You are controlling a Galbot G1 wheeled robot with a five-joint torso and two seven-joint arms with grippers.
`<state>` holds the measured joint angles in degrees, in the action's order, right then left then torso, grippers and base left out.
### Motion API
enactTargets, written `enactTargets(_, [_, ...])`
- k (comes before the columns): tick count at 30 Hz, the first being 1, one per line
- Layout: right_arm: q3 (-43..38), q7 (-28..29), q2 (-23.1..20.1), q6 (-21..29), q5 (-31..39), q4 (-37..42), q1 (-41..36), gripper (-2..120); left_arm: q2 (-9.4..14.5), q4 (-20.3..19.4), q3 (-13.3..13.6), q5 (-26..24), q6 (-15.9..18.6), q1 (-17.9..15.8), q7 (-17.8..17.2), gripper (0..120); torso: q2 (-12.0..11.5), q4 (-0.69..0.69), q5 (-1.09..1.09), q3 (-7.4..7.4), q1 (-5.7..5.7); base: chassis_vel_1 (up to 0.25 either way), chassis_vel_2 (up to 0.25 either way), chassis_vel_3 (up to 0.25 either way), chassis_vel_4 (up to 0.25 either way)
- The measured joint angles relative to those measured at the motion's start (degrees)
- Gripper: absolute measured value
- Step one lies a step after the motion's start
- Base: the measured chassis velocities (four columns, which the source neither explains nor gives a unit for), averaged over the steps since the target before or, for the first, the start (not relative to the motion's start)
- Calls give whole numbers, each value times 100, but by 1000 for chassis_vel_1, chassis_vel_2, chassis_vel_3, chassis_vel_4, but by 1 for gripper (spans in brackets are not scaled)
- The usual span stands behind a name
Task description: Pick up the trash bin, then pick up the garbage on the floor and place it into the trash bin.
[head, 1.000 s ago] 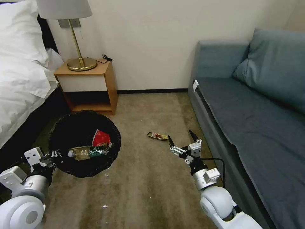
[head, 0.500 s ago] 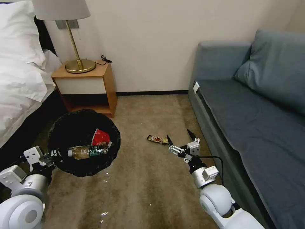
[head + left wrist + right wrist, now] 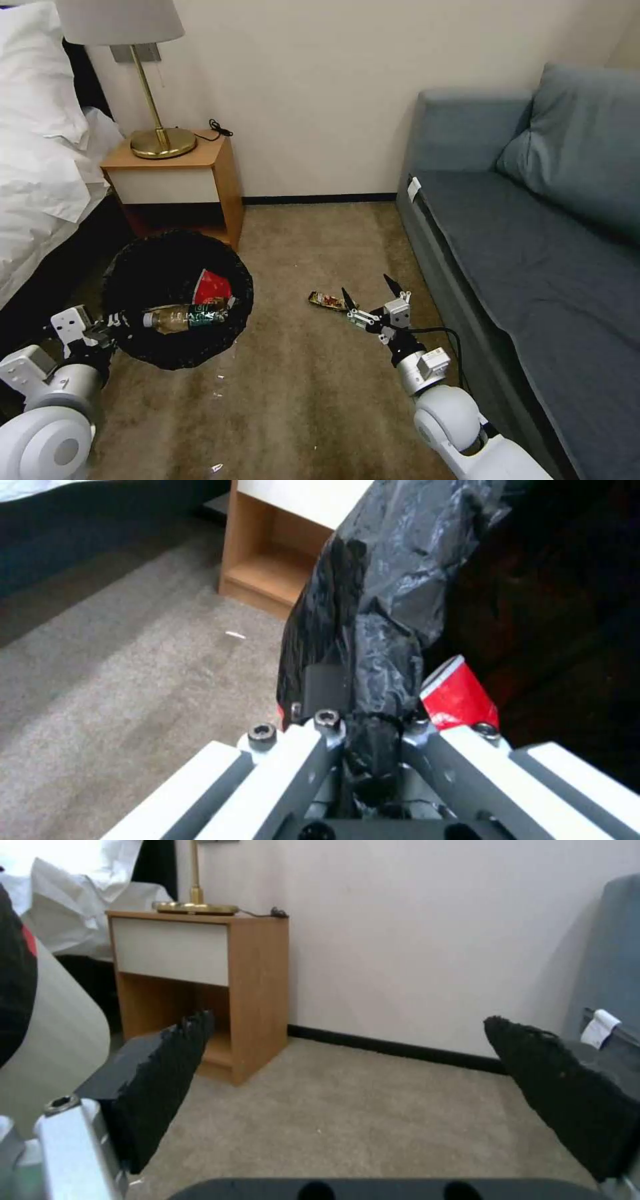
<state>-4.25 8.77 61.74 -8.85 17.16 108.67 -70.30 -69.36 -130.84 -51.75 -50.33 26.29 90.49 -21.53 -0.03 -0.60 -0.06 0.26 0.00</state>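
The trash bin [image 3: 175, 347], its black bag folded over the rim, hangs just above the carpet at the left. My left gripper [image 3: 112, 323] is shut on the left rim; the left wrist view shows the gripper [image 3: 373, 717] pinching the crinkled bag [image 3: 393, 595]. Inside the bin lie a red-and-white cup [image 3: 213, 288] and a green-labelled bottle [image 3: 183, 317]. One piece of garbage, a flat dark-and-gold wrapper [image 3: 328, 301], lies on the carpet in the middle. My right gripper [image 3: 367, 288] is open just right of it, well above the floor, with nothing between its fingers [image 3: 167, 1075].
A wooden nightstand [image 3: 175, 177] with a brass lamp [image 3: 160, 137] stands behind the bin, a bed [image 3: 40, 173] at the left. A grey-blue sofa [image 3: 533, 227] runs along the right, close to my right arm. Small white scraps [image 3: 220, 377] dot the carpet.
The camera has shifted a little, so the room sits differently in the picture. My right gripper has moved left, closer to the flat wrapper, still open. The left gripper keeps holding the bin.
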Motion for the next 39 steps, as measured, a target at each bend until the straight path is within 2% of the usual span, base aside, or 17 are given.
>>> enactTargets(21, [281, -50, -182, 16, 69, -69, 124, 100, 36, -54, 27, 1, 6, 21, -11, 1, 0, 0, 0, 0, 0, -67, 73, 80, -72])
enactTargets(39, [505, -76, -302, -10, -226, -92, 40, 100, 34, -163, 34, 6, 19, 81, -32, 1, 0, 0, 0, 0, 0, -69, 77, 68, -72])
